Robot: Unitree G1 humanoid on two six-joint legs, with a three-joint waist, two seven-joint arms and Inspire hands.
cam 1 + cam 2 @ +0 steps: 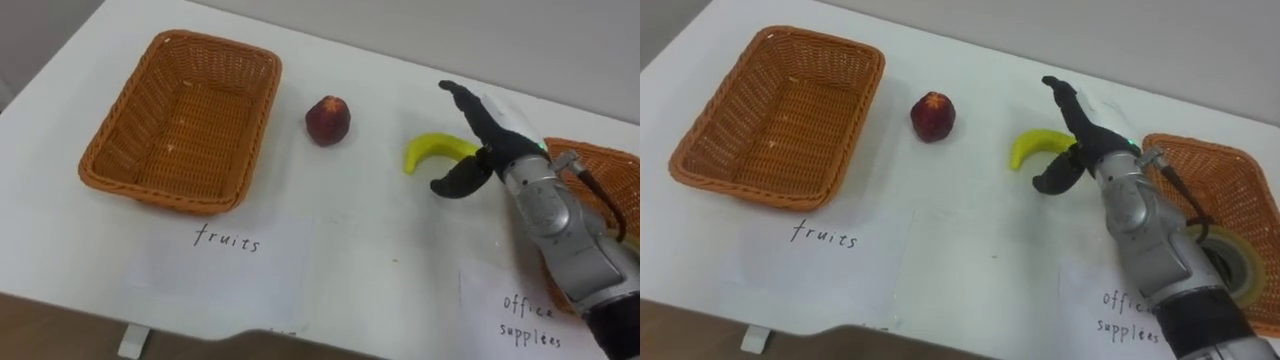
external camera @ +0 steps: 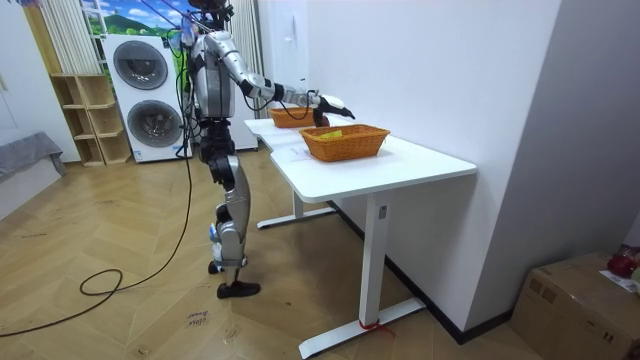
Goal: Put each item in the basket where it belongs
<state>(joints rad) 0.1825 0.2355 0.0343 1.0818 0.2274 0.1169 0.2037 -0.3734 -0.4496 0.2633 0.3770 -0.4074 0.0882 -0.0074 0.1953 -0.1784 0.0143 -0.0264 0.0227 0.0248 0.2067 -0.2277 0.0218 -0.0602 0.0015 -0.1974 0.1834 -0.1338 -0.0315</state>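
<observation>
I see the fruit basket (image 1: 180,120) empty. The apple (image 1: 327,120) and banana (image 1: 435,150) lie on the table (image 1: 350,230), both unsorted. My right hand (image 1: 488,142) hovers spread at the banana, holding nothing. A tape roll (image 1: 1228,265) sits in the supplies basket (image 1: 1200,146).

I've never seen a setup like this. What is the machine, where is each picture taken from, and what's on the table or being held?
It is a humanoid robot standing at a white table. Two pictures come from its head cameras, looking down; the third is taken from across the room. A banana and a red fruit lie between an empty left basket and a right basket with a tape roll inside. Its right hand hovers open at the banana, holding nothing.
</observation>
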